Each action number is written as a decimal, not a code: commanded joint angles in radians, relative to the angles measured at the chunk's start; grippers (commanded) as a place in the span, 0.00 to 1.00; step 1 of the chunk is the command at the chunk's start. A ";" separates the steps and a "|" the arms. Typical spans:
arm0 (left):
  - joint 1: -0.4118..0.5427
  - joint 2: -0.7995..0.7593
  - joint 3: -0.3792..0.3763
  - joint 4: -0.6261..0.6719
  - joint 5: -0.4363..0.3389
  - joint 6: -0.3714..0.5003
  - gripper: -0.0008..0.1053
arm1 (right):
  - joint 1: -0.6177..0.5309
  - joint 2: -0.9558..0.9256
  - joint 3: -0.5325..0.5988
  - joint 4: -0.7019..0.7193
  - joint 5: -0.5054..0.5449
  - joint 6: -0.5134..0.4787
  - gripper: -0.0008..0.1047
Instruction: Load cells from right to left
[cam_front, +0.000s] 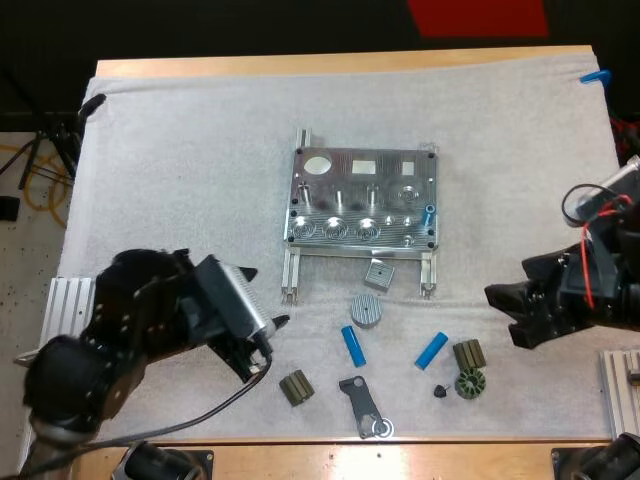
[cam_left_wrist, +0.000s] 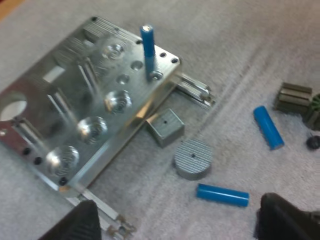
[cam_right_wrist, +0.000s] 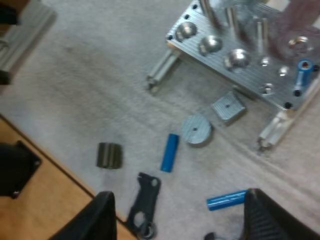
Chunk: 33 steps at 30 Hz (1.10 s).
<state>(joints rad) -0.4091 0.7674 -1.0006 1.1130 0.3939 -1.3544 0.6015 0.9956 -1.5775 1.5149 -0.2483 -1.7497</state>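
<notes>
Your left end effector (cam_left_wrist: 177, 215) and right end effector (cam_right_wrist: 180, 200) both hang open, empty. 1 blue cell (cam_front: 429, 215) stands at the fixture's (cam_front: 362, 200) right end; 2 loose cells (cam_front: 354, 345) (cam_front: 432, 349) lie on the mat (cam_front: 200, 150).

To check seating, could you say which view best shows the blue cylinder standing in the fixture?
The left wrist view: the blue cylinder stands upright, whole side visible. The high and right wrist views show it foreshortened.

White textured cloth mat (cam_front: 200, 150) is covering the light wooden table (cam_front: 340, 62). Pale speckled floor (cam_front: 25, 270) is showing beside it, left.
</notes>
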 joint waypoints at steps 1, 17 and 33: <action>-0.014 0.010 -0.001 -0.013 0.004 -0.010 0.62 | -0.005 -0.012 -0.004 0.017 -0.032 0.000 0.53; -0.108 0.253 0.045 -0.049 0.001 -0.132 0.62 | -0.003 -0.051 -0.004 0.038 -0.041 0.019 0.53; -0.274 0.441 0.066 -0.081 -0.066 0.689 0.62 | -0.003 -0.051 -0.004 0.038 -0.041 0.019 0.53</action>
<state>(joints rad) -0.6794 1.2092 -0.9336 1.0380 0.3407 -0.7117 0.6015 0.9520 -1.5775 1.5386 -0.2789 -1.7312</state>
